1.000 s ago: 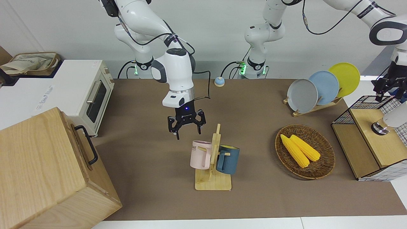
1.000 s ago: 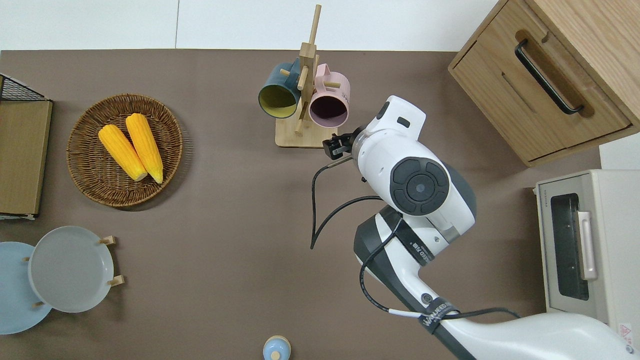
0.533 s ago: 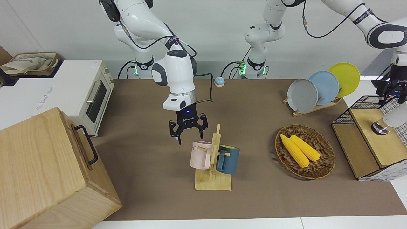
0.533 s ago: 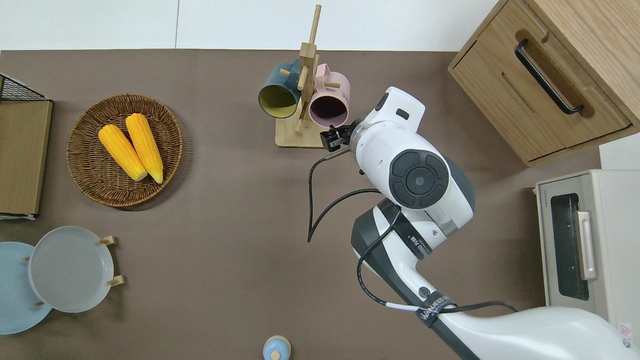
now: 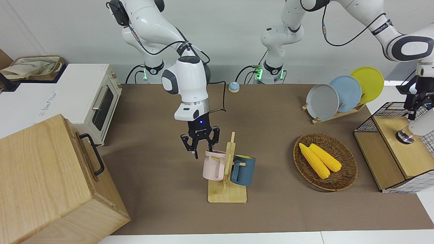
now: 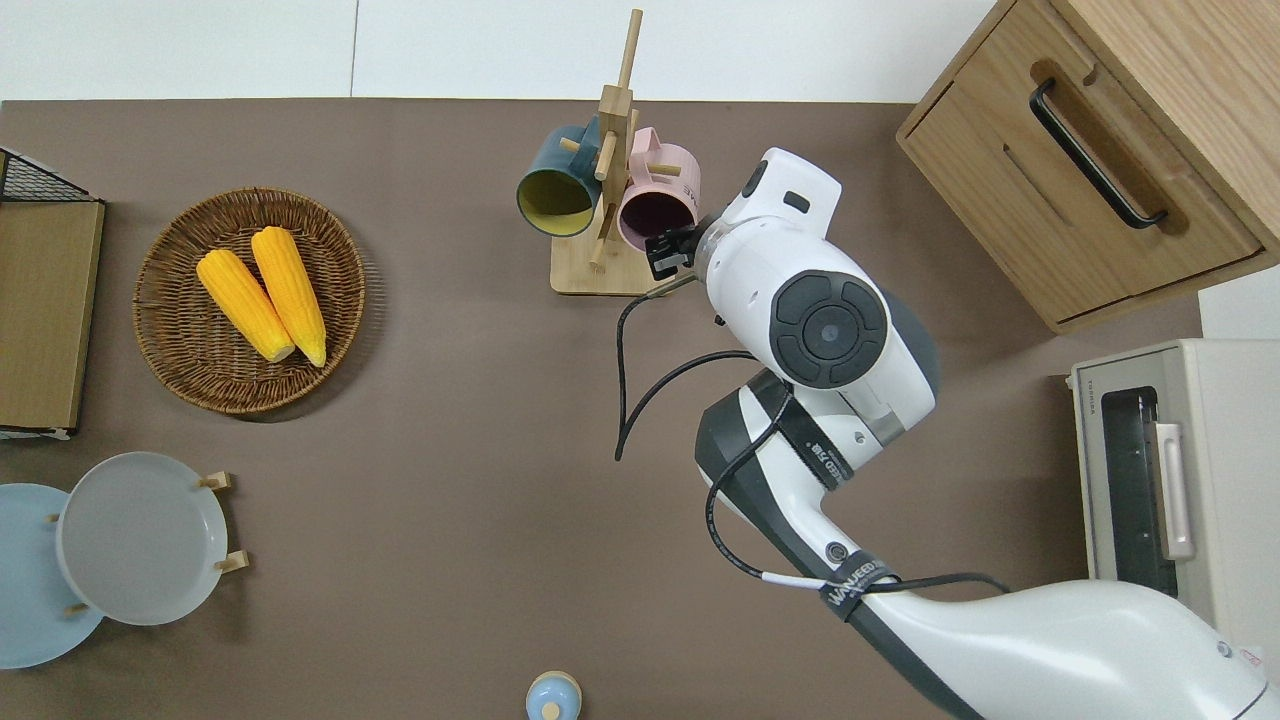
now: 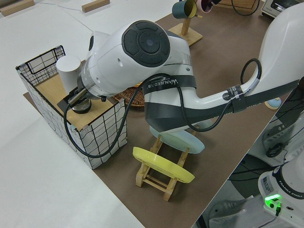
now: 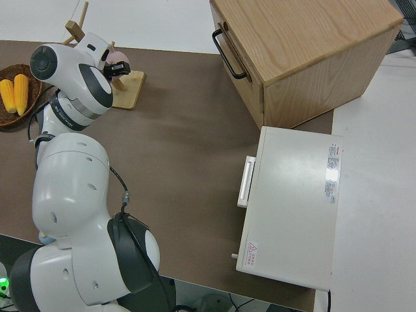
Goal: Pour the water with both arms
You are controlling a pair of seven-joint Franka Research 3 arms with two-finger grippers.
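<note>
While the right arm closes on the mug rack, these lines give the moment.

Right gripper [image 5: 200,146]: fingers apart, empty, pointing down at the rim of the pink mug [image 5: 214,165].

Change: over the last second it has slid toward the mug rack [image 5: 227,189], from beside the rack to right at the mug's lip. By my reading the reach is ending and a grasp comes next.

Mug against jaws: the pink mug hangs on the rack's peg, mouth turned toward the robots. One finger looks to be at the rim and the other outside the wall, though I cannot tell whether either touches it.

Blue mug [image 5: 243,169]: on the rack's opposite peg, untouched.

Left gripper [image 5: 416,101]: over the wire-sided wooden shelf [image 5: 390,149], beside a white cylinder [image 7: 69,71]; whether its fingers are apart I cannot tell.

Task progress: early; nothing lifted, no pouring yet.
</note>
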